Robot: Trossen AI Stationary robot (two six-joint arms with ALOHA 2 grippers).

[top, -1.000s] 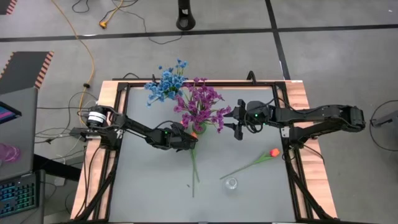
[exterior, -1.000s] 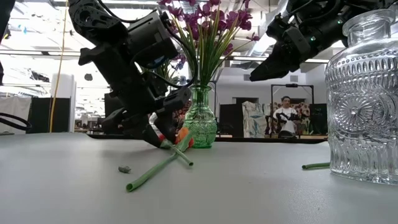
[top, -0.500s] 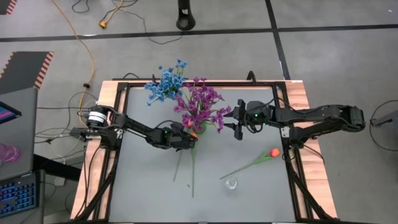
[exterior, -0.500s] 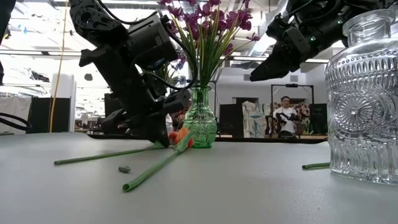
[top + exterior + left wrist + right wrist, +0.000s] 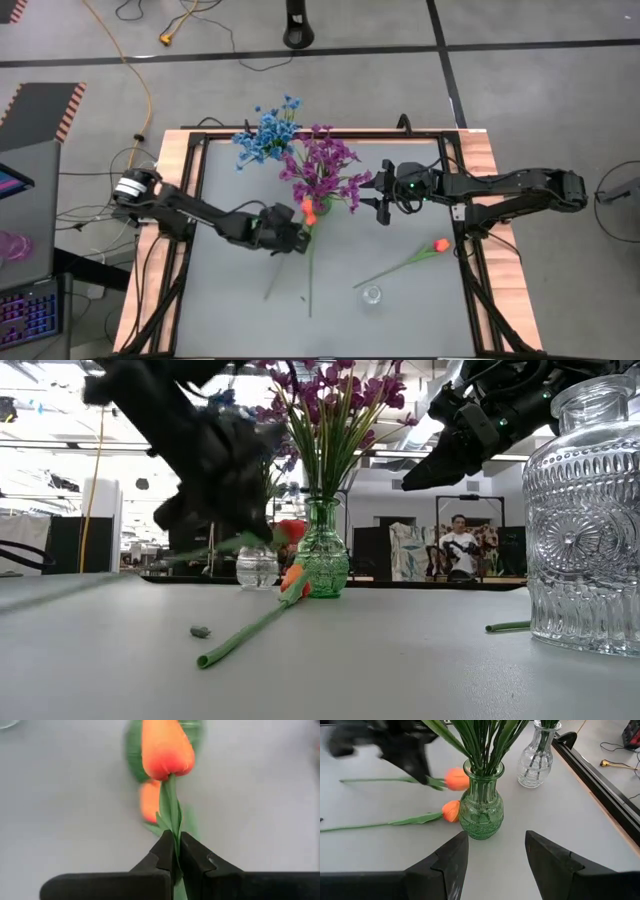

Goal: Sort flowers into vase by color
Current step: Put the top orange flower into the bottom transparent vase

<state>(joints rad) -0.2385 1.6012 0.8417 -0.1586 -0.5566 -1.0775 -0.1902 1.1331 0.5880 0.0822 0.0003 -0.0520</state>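
My left gripper (image 5: 287, 236) is shut on an orange-red tulip whose bud (image 5: 308, 208) hangs in the air beside the green vase (image 5: 320, 206) of purple flowers. A second tulip (image 5: 310, 270) lies flat on the table with its bud (image 5: 295, 578) against the foot of the green vase (image 5: 322, 555). A third tulip (image 5: 438, 244) lies toward the right edge. The blue flowers (image 5: 265, 135) stand in a clear vase (image 5: 536, 757). My right gripper (image 5: 385, 195) hovers open to the right of the green vase (image 5: 481, 807), touching nothing. My left gripper pinches the tulip's green stem (image 5: 174, 832) between its two fingertips, a short way below the bud (image 5: 167, 747). The tulip is lifted clear of the table and lies roughly level. Its bud (image 5: 292, 530) points at the green vase, and its long stem (image 5: 272, 285) trails toward the near edge.
An empty clear vase (image 5: 372, 294) stands near the table's near edge and looms large in the low view (image 5: 590, 510). A small scrap (image 5: 200, 631) lies on the grey tabletop. A black frame (image 5: 470, 250) borders the table. A person shows in the room behind (image 5: 460, 545).
My left gripper, shut on the tulip's stem, has risen and drawn back a little toward the table's left and near edges. The tulip has gone from lying crossed over the second one to lifted clear, its free stem end swinging left. The second tulip stays put.
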